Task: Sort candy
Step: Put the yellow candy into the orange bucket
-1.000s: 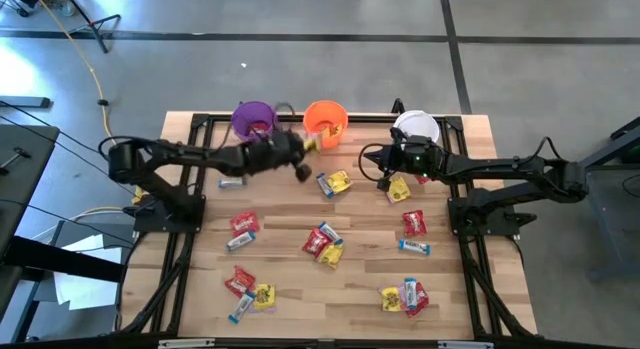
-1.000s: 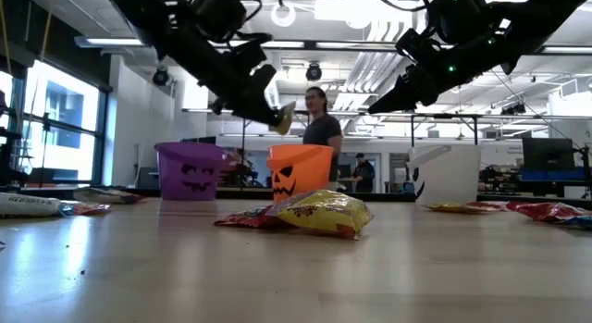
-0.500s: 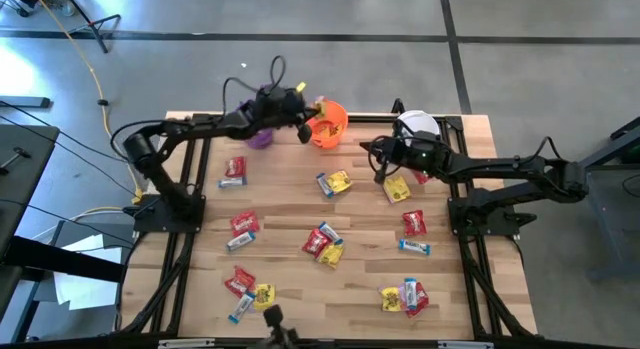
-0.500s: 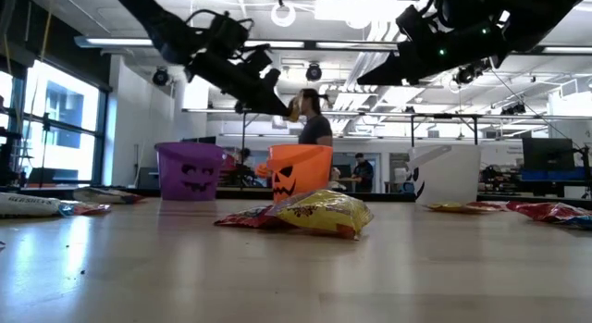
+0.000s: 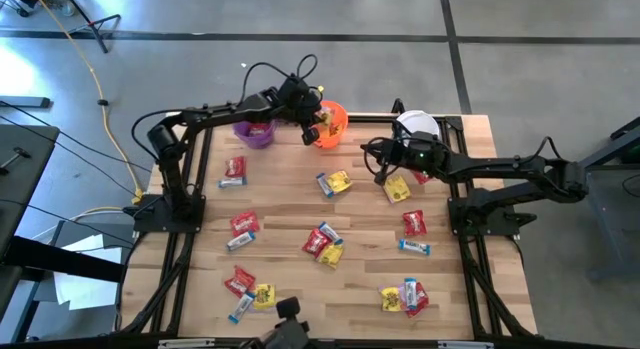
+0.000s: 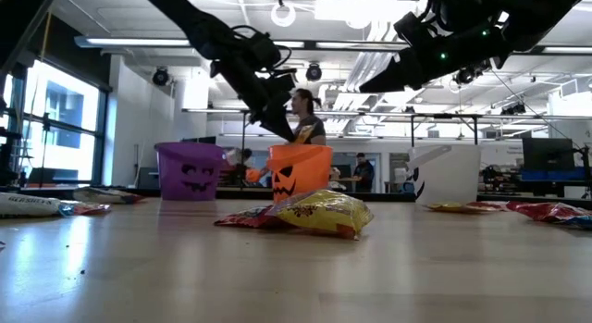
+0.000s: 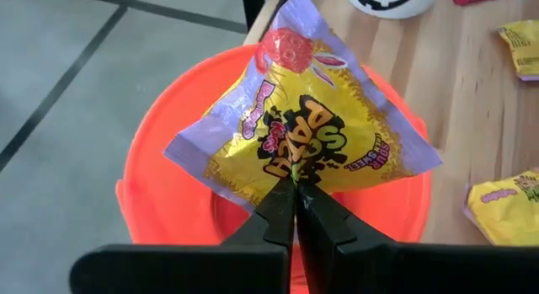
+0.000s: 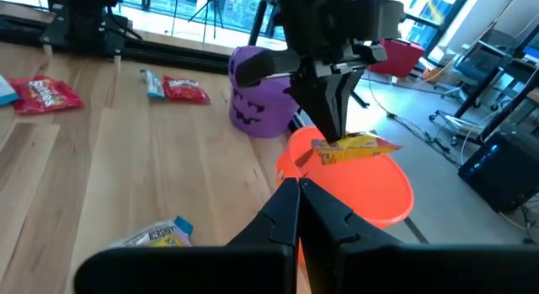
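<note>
Closest to the near edge in the overhead shot, a small pile of candy sits around 5 o'clock, red, yellow and blue-white wrappers all touching, and another little group sits around 7 o'clock. In the middle there's a red-and-yellow clump, with a red packet off at 9 o'clock and a red packet plus a slim blue-and-white bar at 3 o'clock. From the table-level camera the center clump fills the foreground, but I can't read any print on it.

Further back, the right gripper hangs around 1 o'clock, just above a yellow packet, fingers pressed together and nothing in them. The white bucket is right behind it, with a dark face printed on it.

At the far edge, the left gripper is clamped tight on a yellow candy packet, holding it right over the orange bucket at 12 o'clock. The wrist cam shows the wrapper nicely: yellow and purple, big black-outlined letters reading "SOUR PATCH", seen upside down, and a pinkish candy figure near one corner. The smaller print is too tiny to make out. The right wrist cam catches the same packet hanging over the orange bucket's mouth.

The purple bucket with its jack-o'-lantern face stands just beside it at 11 o'clock. A person is visible in the room behind the table.
</note>
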Robot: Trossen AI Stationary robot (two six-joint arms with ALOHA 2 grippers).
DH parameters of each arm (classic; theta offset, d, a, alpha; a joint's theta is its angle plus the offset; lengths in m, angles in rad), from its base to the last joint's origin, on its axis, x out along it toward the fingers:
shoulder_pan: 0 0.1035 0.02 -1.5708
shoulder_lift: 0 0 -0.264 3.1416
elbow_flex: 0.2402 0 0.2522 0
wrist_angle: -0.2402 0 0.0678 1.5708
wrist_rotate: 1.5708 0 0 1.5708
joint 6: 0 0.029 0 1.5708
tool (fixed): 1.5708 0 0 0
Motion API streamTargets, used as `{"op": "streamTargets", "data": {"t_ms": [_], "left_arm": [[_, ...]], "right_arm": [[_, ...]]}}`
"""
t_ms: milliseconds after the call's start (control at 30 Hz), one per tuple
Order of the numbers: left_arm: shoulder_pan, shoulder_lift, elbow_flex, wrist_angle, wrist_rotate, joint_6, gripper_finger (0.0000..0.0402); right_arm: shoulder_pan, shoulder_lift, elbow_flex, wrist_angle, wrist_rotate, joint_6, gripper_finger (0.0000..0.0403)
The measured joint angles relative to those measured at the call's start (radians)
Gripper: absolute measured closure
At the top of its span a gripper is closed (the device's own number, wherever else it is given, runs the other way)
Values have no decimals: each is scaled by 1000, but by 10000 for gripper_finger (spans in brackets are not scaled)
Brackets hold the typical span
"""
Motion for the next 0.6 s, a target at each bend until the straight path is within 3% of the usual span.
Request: {"op": "streamTargets", "data": {"t_ms": [600], "left_arm": [[6,3,9,-54,0,27,401]], "right_arm": [[0,0,0,-7,0,0,403]]}}
